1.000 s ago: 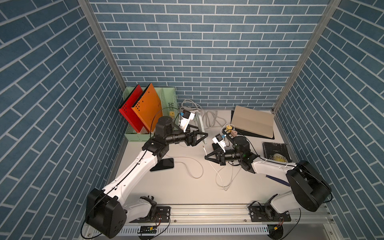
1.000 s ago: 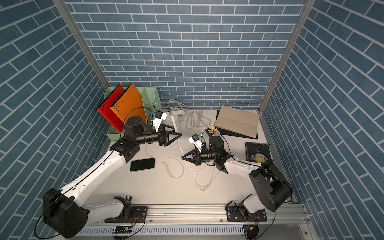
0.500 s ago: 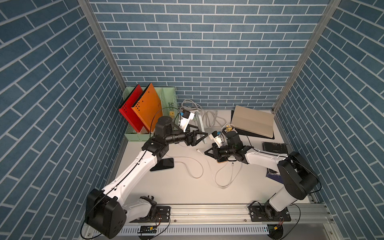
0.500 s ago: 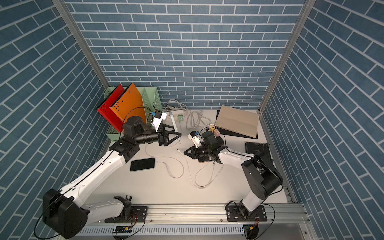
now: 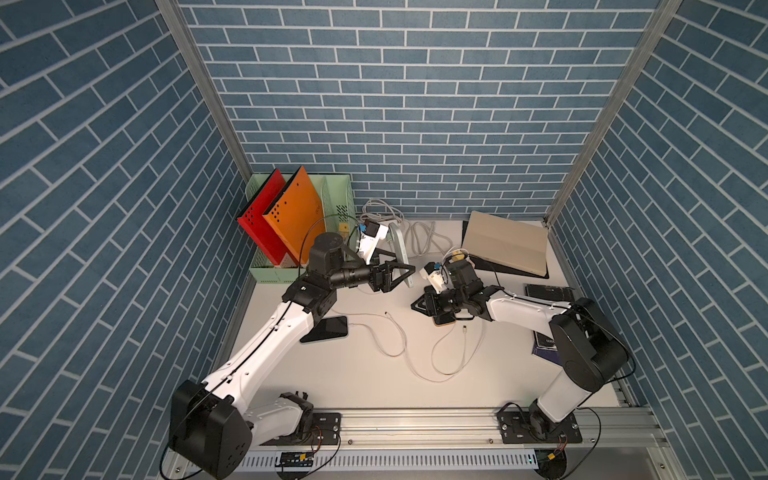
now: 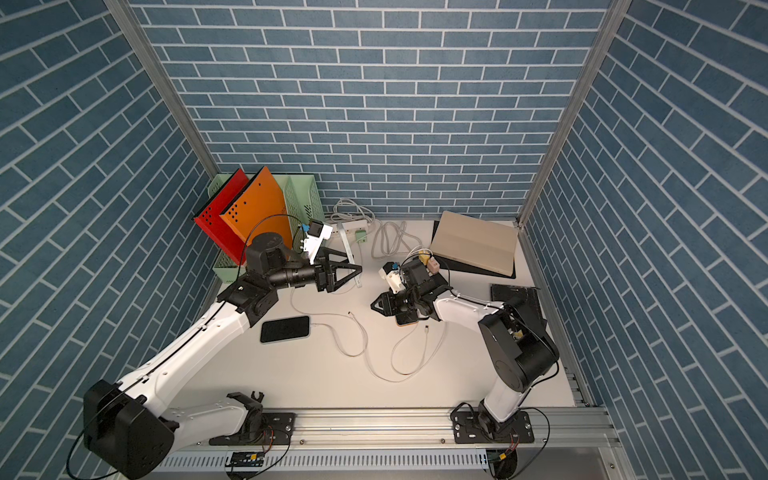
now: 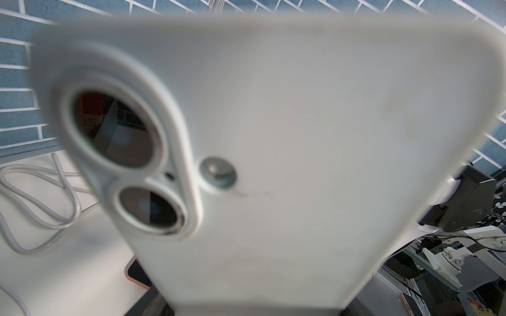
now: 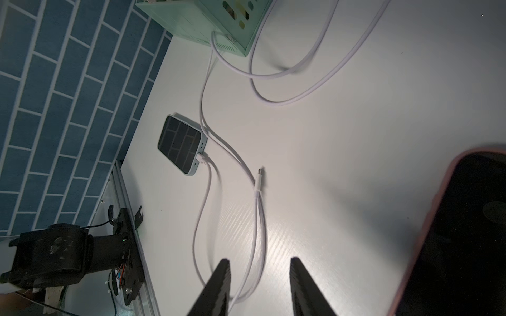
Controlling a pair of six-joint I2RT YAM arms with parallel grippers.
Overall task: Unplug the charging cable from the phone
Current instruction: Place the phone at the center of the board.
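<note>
Fingers [image 8: 217,290] of the right gripper [image 8: 259,262] stand apart with a clear gap — nothing is pinched between them. They hang low over the table [image 5: 353,386], and a pink phone [image 8: 465,232] lies flat right beside them, partly under the gripper. Just on the near side of that phone a cable plug [image 5: 464,329] lies loose on the table, stuck into nothing. Over on the left side a black phone [image 5: 326,328] lies flat too, and another cable [image 8: 204,159] is plugged into its end. Farther back, the left gripper [image 5: 409,271] is squeezed tight on a pale phone [image 7: 301,136] — it holds that phone up off the table, standing on edge, with its two round camera eyes facing the wrist camera. At the very back a green box [image 5: 270,274] holds a red folder [image 5: 259,224] and an orange folder [image 5: 295,216].
</note>
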